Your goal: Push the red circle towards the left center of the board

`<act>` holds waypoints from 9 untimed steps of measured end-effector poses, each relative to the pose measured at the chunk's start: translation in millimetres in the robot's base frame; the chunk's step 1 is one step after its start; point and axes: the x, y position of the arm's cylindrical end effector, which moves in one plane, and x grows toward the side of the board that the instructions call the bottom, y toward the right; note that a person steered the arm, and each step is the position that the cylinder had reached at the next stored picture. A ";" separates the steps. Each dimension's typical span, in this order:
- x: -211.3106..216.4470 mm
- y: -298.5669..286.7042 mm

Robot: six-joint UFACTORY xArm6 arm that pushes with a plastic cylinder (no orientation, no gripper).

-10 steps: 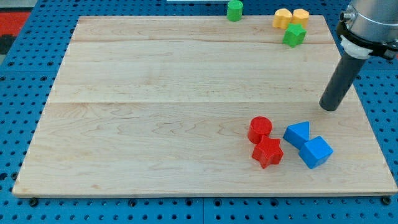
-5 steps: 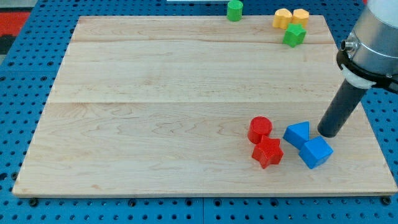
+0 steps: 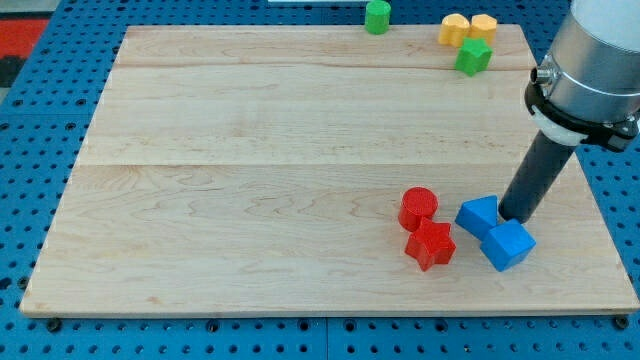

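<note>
The red circle (image 3: 418,208) lies on the wooden board (image 3: 250,180) at the lower right of the middle. A red star-shaped block (image 3: 431,245) touches it just below. My tip (image 3: 516,214) stands to the right of the red circle, right against the upper right of a blue triangle block (image 3: 478,215) and just above a blue cube (image 3: 508,244). The blue triangle lies between my tip and the red circle.
A green cylinder (image 3: 377,16) sits at the board's top edge. Two yellow blocks (image 3: 455,29) (image 3: 484,27) and a green block (image 3: 473,56) cluster at the top right. Blue pegboard surrounds the board.
My tip has moved down and to the left, from the board's right middle to the blue blocks. The blocks have not visibly moved.
</note>
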 end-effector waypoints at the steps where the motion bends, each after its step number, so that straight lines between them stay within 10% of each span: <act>1: 2.4 0.0; 6: 23.1 4.5; 9: 10.6 -88.1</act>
